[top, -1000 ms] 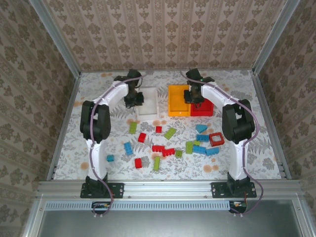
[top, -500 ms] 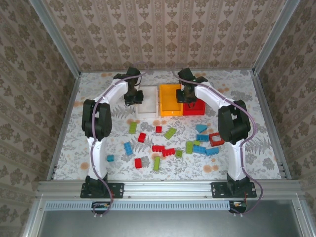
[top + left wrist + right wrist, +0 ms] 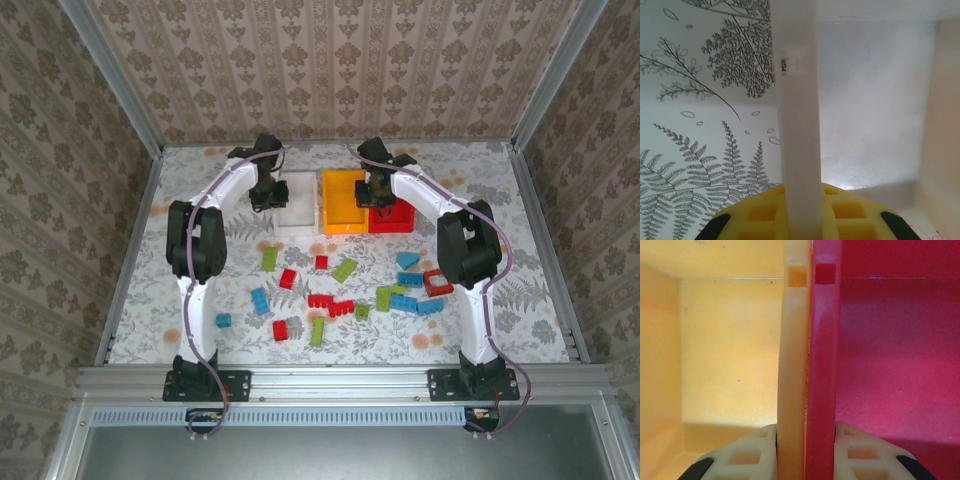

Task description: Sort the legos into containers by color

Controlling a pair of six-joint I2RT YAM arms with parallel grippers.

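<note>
The left gripper [image 3: 802, 215] clamps the white bin's [image 3: 870, 100] wall; the right gripper [image 3: 805, 450] pinches orange bin [image 3: 725, 350] and red bin [image 3: 890, 365] together at the table's [image 3: 480, 170] far edge; bricks [image 3: 331, 303] lie mid-table; drag bins low, evenly.

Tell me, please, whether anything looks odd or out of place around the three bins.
One thing stands out: the right gripper is shut on two walls at once, pinching the orange-yellow bin and the red bin together. The left gripper clamps just one wall of the white bin. Nothing looks spilled or damaged.
</note>
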